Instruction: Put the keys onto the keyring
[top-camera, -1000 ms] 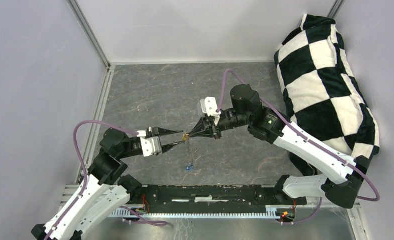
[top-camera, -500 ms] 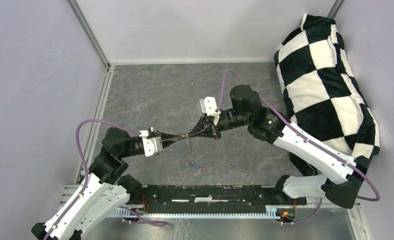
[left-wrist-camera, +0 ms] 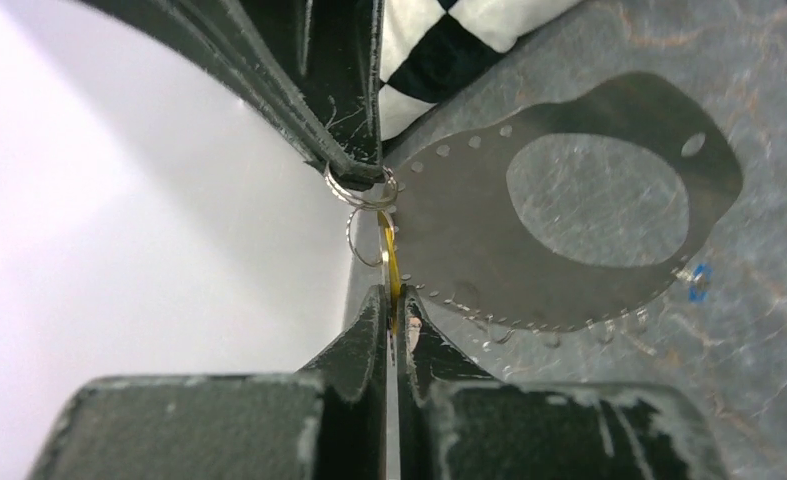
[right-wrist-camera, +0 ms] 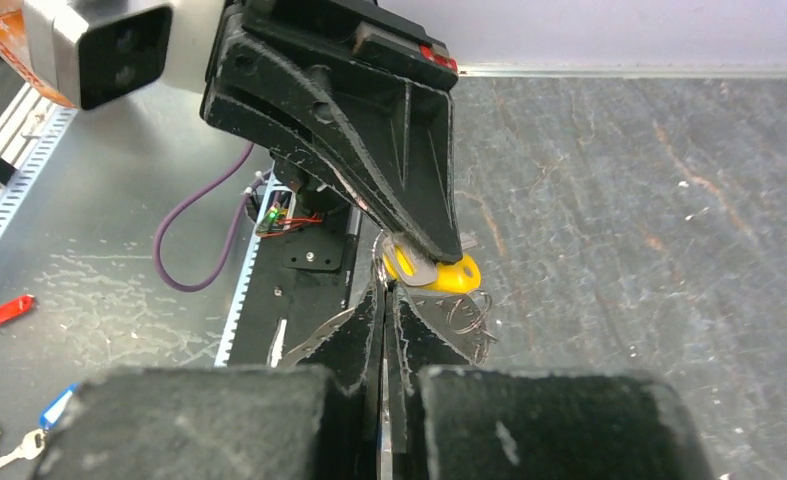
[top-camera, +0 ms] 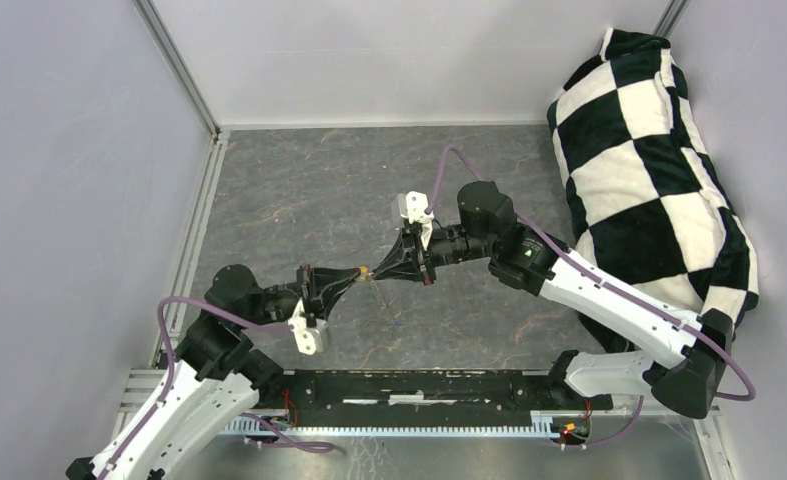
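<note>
The left gripper [top-camera: 353, 277], reaching in from eight o'clock, is clamped on the brass-gold key [right-wrist-camera: 437, 272], whose tip is held against the keyring [left-wrist-camera: 361, 190]. The keyring is pinched in the closed right gripper [top-camera: 376, 272], entering from three o'clock. Threading is judged unfinished. The blue key [left-wrist-camera: 699, 281] is seen at four o'clock of the keyring; whether it already hangs there cannot be told.
</note>
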Robot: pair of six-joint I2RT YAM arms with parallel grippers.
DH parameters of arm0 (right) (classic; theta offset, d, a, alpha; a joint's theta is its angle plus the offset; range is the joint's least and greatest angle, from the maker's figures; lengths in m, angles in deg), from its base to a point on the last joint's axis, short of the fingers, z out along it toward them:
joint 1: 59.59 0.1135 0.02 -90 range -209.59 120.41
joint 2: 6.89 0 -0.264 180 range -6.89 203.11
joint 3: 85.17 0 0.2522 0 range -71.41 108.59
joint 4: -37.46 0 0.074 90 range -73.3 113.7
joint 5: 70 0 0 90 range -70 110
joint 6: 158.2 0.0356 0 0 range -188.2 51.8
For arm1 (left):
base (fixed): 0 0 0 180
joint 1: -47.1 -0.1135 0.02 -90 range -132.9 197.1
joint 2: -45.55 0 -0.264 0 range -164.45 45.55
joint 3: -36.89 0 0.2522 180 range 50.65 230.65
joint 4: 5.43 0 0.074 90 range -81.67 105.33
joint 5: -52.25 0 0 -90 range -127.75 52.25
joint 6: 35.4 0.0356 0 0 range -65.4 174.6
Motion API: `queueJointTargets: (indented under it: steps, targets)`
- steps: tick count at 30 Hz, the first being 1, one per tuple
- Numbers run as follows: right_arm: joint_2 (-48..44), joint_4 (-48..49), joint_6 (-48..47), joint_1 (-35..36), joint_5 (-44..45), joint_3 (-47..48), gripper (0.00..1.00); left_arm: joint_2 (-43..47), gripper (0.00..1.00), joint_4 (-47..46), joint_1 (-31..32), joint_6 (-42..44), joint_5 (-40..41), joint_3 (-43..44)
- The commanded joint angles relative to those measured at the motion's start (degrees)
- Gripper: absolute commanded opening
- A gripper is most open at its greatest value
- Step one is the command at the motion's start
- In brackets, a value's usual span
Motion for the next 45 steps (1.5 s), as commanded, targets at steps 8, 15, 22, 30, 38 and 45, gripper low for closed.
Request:
queueJointTargets:
  steps: [8, 15, 22, 30, 38, 45]
  targets:
    - [-3.2, 24.5, 16.3, -0.2, 3.9, -7.9, 0.01, 5.1, 0.03, 9.4, -0.1, 42.0, 0.2, -6.3]
    - [-3.9, 31.7, 20.6, -0.2, 4.4, -11.5, 0.0, 4.1, 0.33, 9.4, -0.1, 38.7, 0.7, -3.7]
    - [-7.1, 45.4, 23.9, -0.5, 4.8, -19.6, 0.01, -1.9, 0.95, 19.9, -0.1, 20.8, -0.8, 8.2]
    - [-6.3, 56.5, 27.6, -0.6, 1.9, -24.6, 0.0, -8.2, 0.95, 15.9, -0.1, -3.3, -6.9, 17.8]
    - [-6.9, 55.1, 24.9, -0.6, 1.5, -25.5, 0.01, -16.0, 0.57, 18.7, -0.1, -23.0, -5.6, 24.9]
    - [-6.8, 52.9, 22.9, -0.9, 3.3, -25.3, 0.0, -17.4, 0.91, 21.9, -0.1, -28.3, -10.6, 26.0]
